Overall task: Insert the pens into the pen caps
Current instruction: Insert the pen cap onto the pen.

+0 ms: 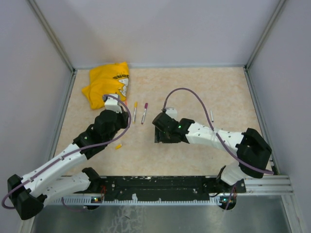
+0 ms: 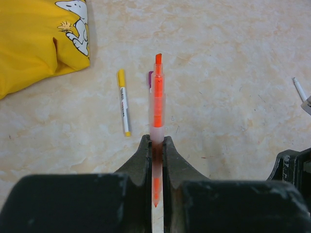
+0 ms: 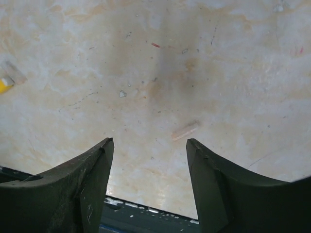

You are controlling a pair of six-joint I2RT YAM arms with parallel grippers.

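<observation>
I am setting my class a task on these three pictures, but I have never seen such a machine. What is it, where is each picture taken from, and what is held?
Two robot arms, left and right, stand at the near edge of a table. One picture looks down from above; the other two come from a camera on each wrist. The left gripper is shut on an orange pen. The right gripper is open and empty. On the table lie a yellow-capped pen, a purple-capped pen, a white pen, a yellow cap and a yellow cloth.
</observation>
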